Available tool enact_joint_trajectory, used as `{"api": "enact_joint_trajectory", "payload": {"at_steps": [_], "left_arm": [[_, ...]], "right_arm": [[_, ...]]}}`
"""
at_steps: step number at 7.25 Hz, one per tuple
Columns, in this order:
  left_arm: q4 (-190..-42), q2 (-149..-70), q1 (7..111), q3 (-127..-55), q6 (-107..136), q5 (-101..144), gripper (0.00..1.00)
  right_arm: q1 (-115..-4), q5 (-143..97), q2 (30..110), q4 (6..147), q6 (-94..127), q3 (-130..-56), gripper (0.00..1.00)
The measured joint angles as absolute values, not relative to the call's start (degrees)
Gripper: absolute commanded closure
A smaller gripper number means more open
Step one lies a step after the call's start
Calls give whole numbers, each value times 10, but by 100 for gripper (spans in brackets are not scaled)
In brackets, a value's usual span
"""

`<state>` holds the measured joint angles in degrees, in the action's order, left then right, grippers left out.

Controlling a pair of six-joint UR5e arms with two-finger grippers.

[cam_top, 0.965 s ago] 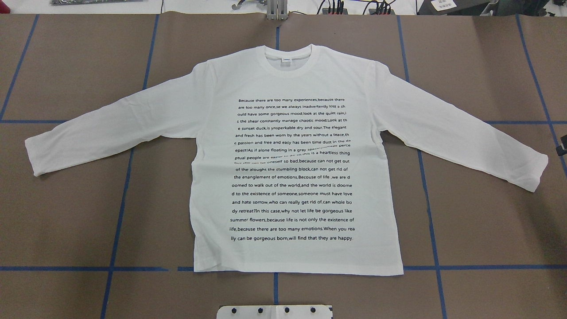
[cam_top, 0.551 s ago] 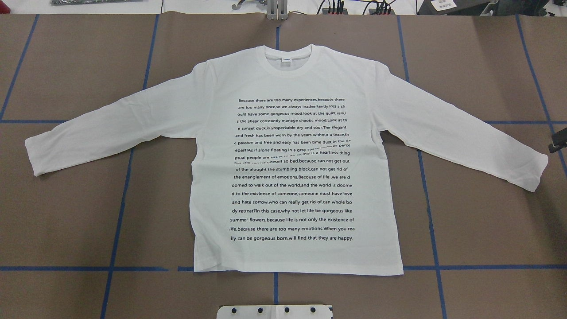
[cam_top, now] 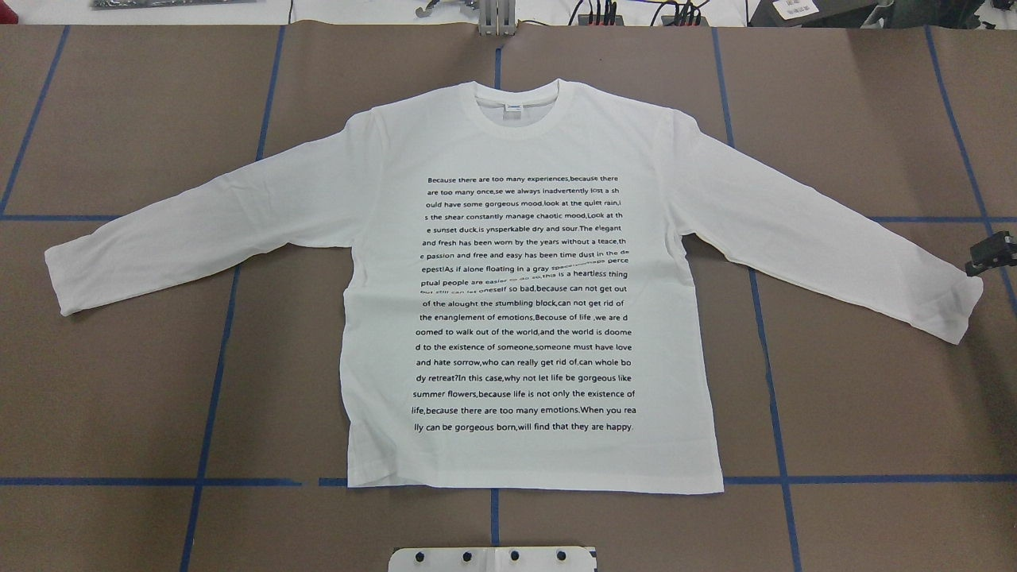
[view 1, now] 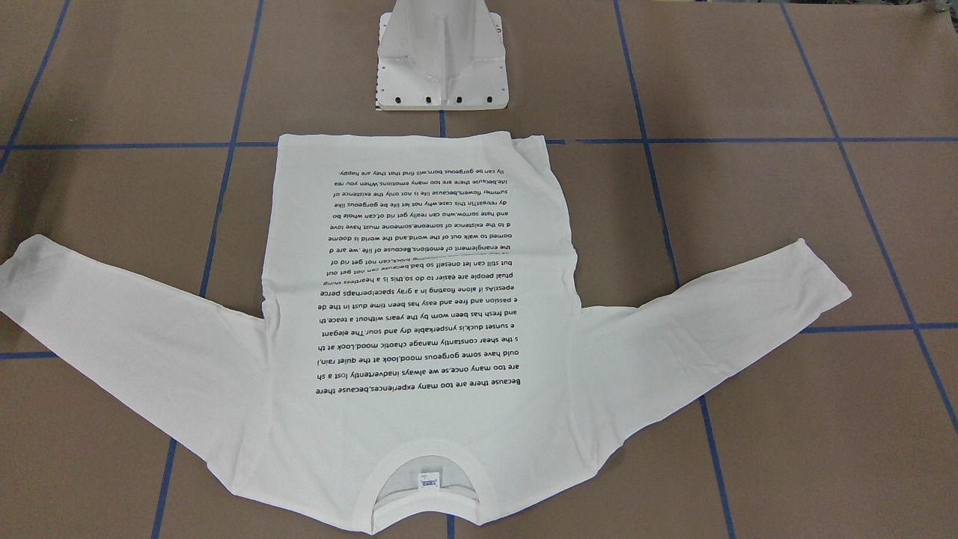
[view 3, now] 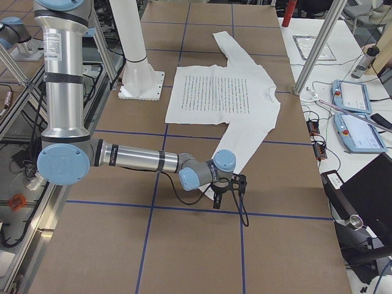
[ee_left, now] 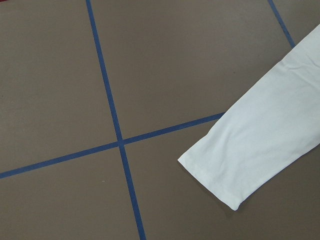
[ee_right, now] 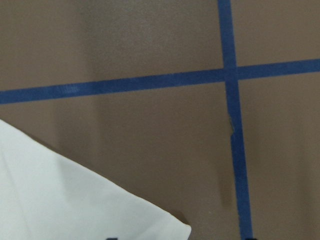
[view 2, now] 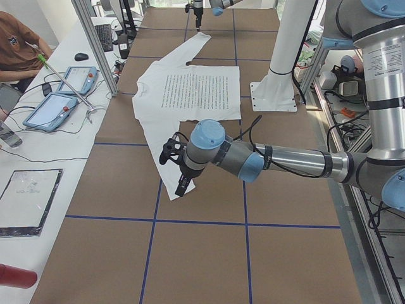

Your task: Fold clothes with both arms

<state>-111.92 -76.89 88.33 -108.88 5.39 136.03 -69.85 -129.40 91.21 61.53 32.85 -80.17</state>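
Note:
The clothes are one white long-sleeved T-shirt (cam_top: 524, 302) lying flat with its black text upward, collar (cam_top: 516, 107) at the far side and both sleeves spread. My right gripper (cam_top: 989, 254) enters at the right edge, just beyond the right sleeve's cuff (cam_top: 965, 306). In the right wrist view that cuff (ee_right: 75, 200) lies at lower left, and two dark fingertip slivers stand wide apart at the bottom edge, the cuff's corner between them. My left gripper (view 2: 175, 171) hovers above the other cuff (ee_left: 235, 160); I cannot tell whether it is open or shut.
Brown paper with blue tape lines (cam_top: 238, 481) covers the table. The white pedestal base (view 1: 441, 60) stands close to the shirt's hem. Tablets (view 2: 63, 95), cables and a seated person (view 2: 19, 44) line the white bench beyond the far edge.
The right gripper has come further into the overhead view from the right edge, moving left toward the sleeve's cuff. The shirt has not moved.

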Motion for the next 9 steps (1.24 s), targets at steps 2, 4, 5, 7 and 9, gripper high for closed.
{"api": "enact_joint_trajectory", "payload": {"at_steps": [2, 4, 5, 7, 9], "left_arm": [[-1118, -768, 883, -1089, 54, 1360, 0], [-1118, -768, 883, -1089, 54, 1360, 0], [-1117, -768, 883, -1089, 54, 1360, 0], [-1117, -768, 883, -1089, 55, 1360, 0], [-1117, -768, 883, -1090, 54, 1361, 0]], "right_arm": [[-687, -1295, 911, 597, 332, -788, 10], [-684, -1296, 910, 572, 334, -765, 21], [-683, -1298, 907, 566, 335, -759, 49], [-682, -1306, 903, 563, 336, -757, 100], [-683, -1319, 902, 562, 337, -755, 100]]}}
